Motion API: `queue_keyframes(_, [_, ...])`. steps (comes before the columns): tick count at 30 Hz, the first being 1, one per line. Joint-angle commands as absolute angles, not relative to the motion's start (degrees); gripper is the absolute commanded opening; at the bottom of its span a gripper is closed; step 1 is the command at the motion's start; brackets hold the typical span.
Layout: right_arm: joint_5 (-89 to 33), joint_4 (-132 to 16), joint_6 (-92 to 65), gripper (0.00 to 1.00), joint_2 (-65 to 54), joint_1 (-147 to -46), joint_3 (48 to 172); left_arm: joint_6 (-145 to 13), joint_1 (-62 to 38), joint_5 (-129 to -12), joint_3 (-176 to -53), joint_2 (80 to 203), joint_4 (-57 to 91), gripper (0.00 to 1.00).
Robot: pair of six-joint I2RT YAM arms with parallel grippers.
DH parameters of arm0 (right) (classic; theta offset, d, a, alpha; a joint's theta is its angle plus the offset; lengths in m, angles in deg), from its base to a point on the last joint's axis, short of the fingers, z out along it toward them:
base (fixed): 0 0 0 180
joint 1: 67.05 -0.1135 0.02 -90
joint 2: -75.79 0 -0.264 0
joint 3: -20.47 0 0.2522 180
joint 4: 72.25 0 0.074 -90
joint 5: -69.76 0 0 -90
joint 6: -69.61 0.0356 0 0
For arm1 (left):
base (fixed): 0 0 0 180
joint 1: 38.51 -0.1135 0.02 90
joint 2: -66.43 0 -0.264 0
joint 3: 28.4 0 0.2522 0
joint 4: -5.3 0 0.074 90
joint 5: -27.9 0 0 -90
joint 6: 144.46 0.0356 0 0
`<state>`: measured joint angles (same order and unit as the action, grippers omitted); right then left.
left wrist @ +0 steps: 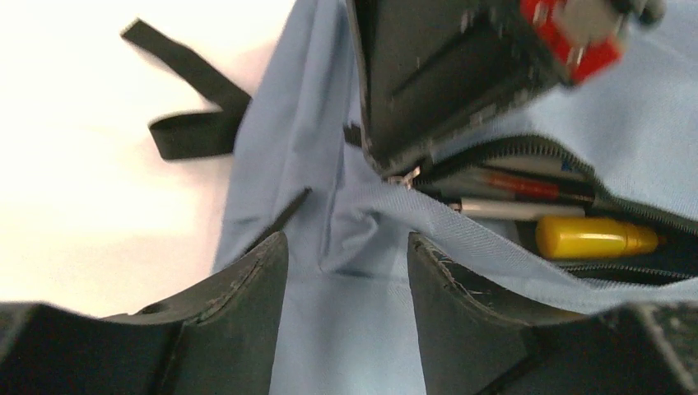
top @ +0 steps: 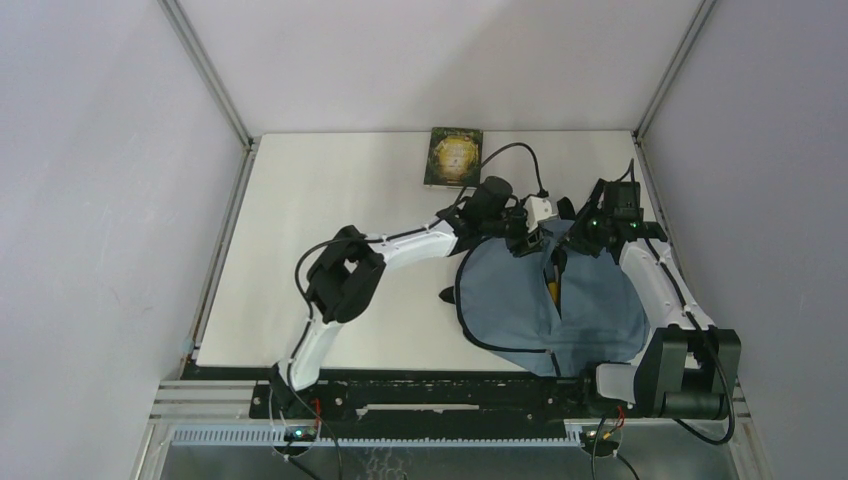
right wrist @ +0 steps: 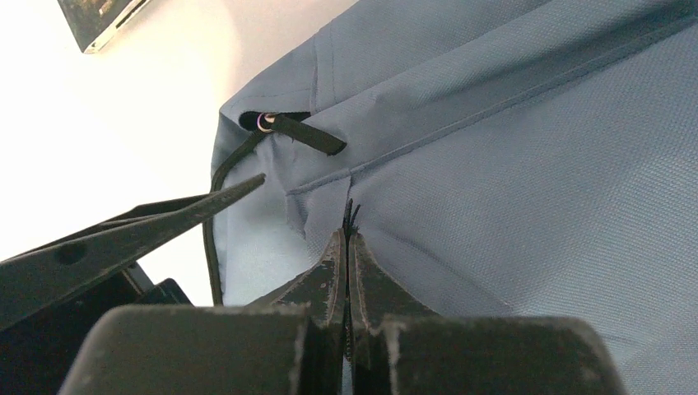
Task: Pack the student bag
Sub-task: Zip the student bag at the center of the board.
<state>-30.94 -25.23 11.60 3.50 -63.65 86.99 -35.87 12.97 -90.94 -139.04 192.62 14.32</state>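
Observation:
The student bag point(top: 560, 300), blue-grey with black trim, lies flat at the table's right. Its zip gapes in the left wrist view, showing a yellow tube point(left wrist: 593, 237) and pens point(left wrist: 527, 189) inside. My right gripper point(right wrist: 349, 234) is shut on a thin black zip pull point(right wrist: 351, 216) at the end of that opening; in the top view it point(top: 562, 255) sits at the bag's far edge. My left gripper point(left wrist: 346, 247) is open, its fingers astride a fold of bag fabric point(left wrist: 313, 164) just beside the zip end, and in the top view it point(top: 525, 245) sits left of the right one.
A dark book point(top: 454, 156) with a gold cover lies at the table's back edge, its corner also in the right wrist view point(right wrist: 103, 16). A black strap point(left wrist: 193, 132) trails from the bag onto the white table point(top: 330, 250). Another black zip tab point(right wrist: 304, 132) lies on the bag.

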Motion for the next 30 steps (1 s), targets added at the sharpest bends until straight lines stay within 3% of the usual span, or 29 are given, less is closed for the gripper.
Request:
queue_keyframes(1, [-32.38,-26.09,10.23,0.0,4.86,-63.19,87.06,-33.64,13.09,-92.69,-146.74,194.0,14.09,0.59])
queue_keyframes(7, [-33.28,-25.84,10.13,0.0,4.77,-62.94,87.06,-33.03,13.17,-96.16,-149.37,195.19,16.61,0.53])
queue_keyframes(17, [-34.3,-25.79,10.52,0.0,5.17,-62.83,87.06,-23.38,13.11,-99.78,-152.11,194.84,31.55,0.56])
queue_keyframes(30, [-35.09,-25.4,10.59,0.0,5.78,-62.83,87.06,-24.94,12.74,-96.91,-160.1,199.49,32.57,0.55])
